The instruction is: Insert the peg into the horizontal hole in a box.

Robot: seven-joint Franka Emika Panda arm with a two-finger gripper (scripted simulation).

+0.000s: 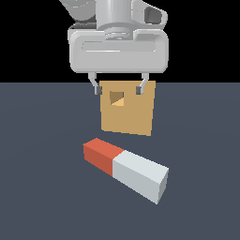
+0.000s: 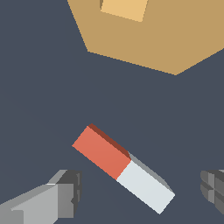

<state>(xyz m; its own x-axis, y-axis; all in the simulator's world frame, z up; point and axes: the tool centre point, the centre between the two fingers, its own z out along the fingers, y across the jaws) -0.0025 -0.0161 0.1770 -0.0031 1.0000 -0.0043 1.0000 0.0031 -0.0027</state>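
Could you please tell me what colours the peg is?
The peg has a red end and a longer pale grey-white part, clearest in the exterior view.

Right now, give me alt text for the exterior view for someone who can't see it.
A red and pale grey peg lies flat on the dark floor, untouched. Behind it stands a tan box with a small square hole, and the open gripper hangs above, holding nothing.

1. Floor (image 1: 42,197): flat dark slate-blue surface, fills lower 2/3 of exterior view.
2. Peg (image 1: 125,169) lies flat on it, frame centre-low, set diagonally; red part toward upper left, pale part toward lower right.
3. Box (image 1: 127,108) stands on it, just above centre, apart from peg.
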